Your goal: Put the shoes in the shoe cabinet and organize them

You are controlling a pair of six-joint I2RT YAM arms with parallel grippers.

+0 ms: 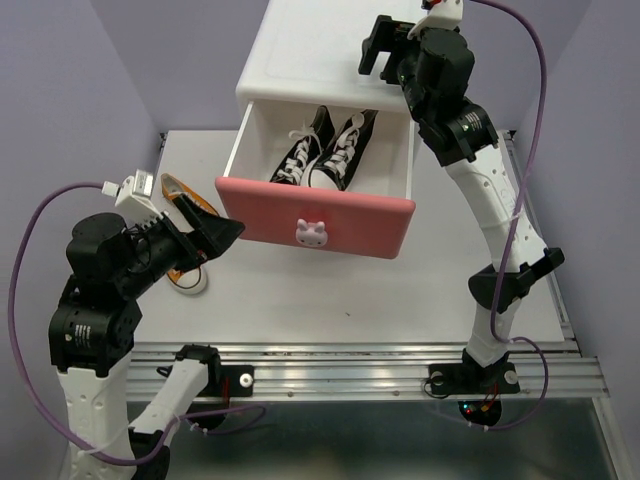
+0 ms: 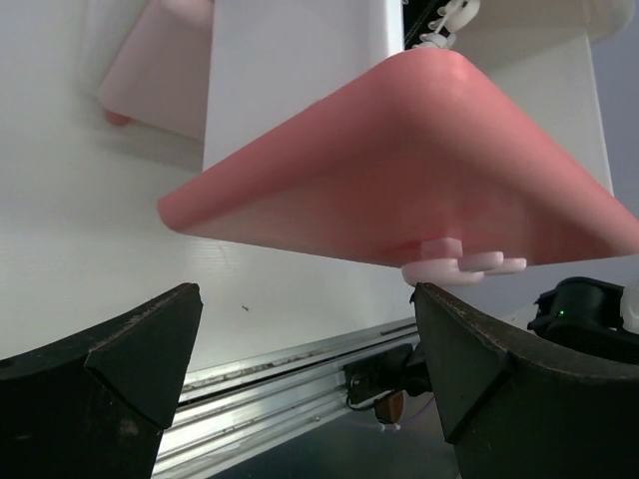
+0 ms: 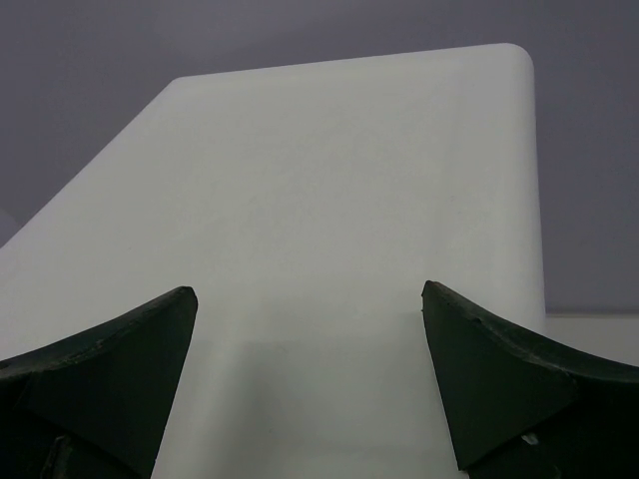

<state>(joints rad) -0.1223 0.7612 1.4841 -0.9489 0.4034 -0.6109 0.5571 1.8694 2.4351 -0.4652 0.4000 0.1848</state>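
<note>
The shoe cabinet (image 1: 300,55) stands at the back, white, with its upper drawer (image 1: 315,215) pulled out. The drawer has a deep pink front and a white bunny knob (image 1: 312,231). Two black sneakers (image 1: 325,150) with white laces lie side by side inside it. Two orange sneakers lie on the table at the left: one (image 1: 178,188) is behind my left gripper and one (image 1: 188,280) is partly hidden under it. My left gripper (image 1: 226,236) is open and empty, just left of the drawer front's corner (image 2: 399,170). My right gripper (image 1: 380,50) is open and empty above the cabinet top (image 3: 349,200).
The pale pink lower drawer front (image 2: 160,70) shows under the open drawer in the left wrist view. The white tabletop (image 1: 330,295) ends at a metal rail (image 1: 350,365) along the near edge. Lilac walls close off the back and sides.
</note>
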